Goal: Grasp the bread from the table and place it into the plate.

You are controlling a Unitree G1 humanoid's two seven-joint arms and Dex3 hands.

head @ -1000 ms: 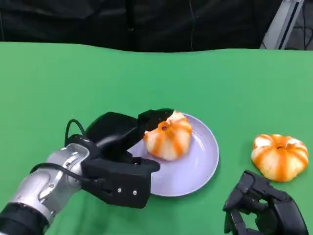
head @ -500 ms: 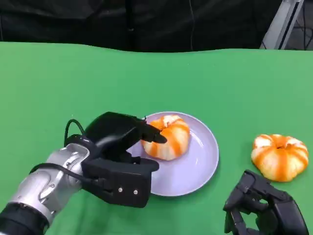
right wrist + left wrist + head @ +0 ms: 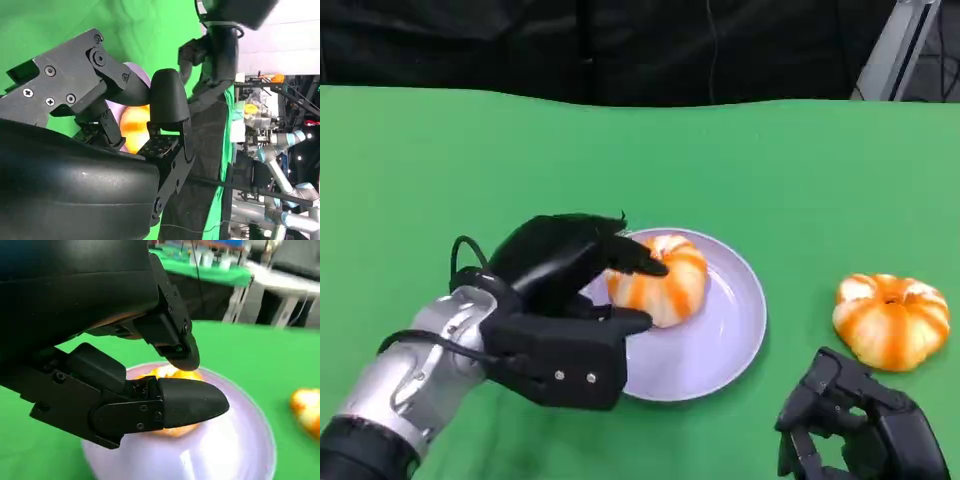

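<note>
Bread (image 3: 658,280): orange-and-white striped bun, sitting on the lavender plate (image 3: 730,330), toward its left part. Left hand (image 3: 570,300): hovering at the plate's left edge, fingers spread wide around the bread, one fingertip (image 3: 645,265) lying over its top; whether it is touching is not clear. Second bread (image 3: 891,320): lying on the green worktop (image 3: 470,170), well right of the plate. Right hand (image 3: 860,430): held still above the worktop at the near right edge, fingers curling inward, holding nothing.
</note>
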